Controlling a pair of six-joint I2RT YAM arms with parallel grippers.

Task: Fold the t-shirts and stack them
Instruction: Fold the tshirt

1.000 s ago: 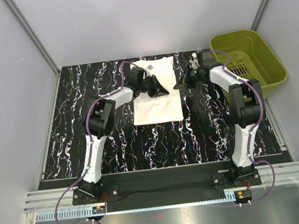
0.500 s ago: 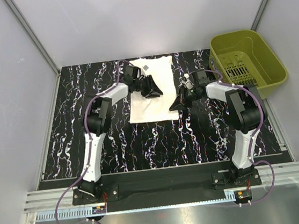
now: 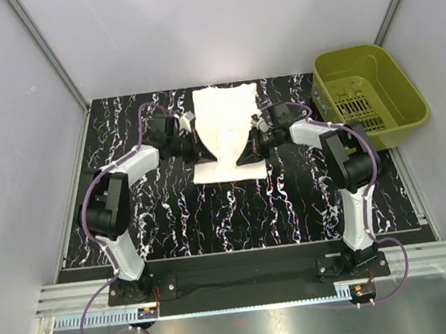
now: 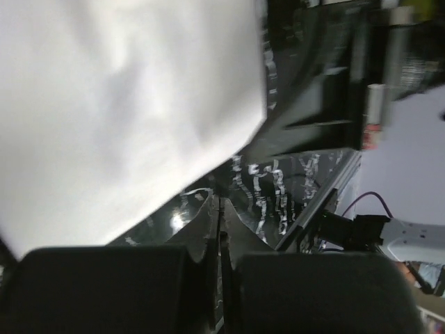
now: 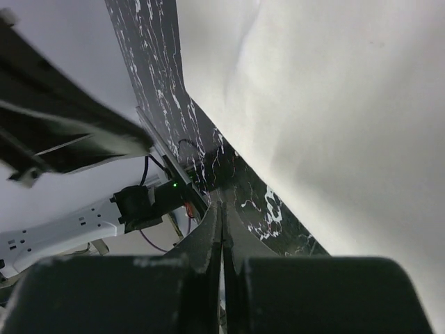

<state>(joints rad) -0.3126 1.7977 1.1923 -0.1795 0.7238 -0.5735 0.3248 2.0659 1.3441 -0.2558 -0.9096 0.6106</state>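
Observation:
A white t-shirt (image 3: pixel 223 131) lies folded into a long strip at the back middle of the black marbled table (image 3: pixel 172 213). My left gripper (image 3: pixel 201 148) is shut and empty, low at the shirt's left edge. My right gripper (image 3: pixel 245 154) is shut and empty at the shirt's lower right edge. In the left wrist view the closed gripper (image 4: pixel 221 203) points at bare table just off the shirt's edge (image 4: pixel 125 104). In the right wrist view the closed gripper (image 5: pixel 222 196) points at bare table beside the shirt (image 5: pixel 334 104).
A yellow-green basket (image 3: pixel 406 102) stands at the back right of the table, right of the right arm. White walls close in the table at the back and sides. A metal rail runs along the near edge.
Both grippers have moved from the shirt's middle and right edge to over its lower part. The left one moved left, the right one moved left and nearer. The shirt's lower part has shifted slightly left.

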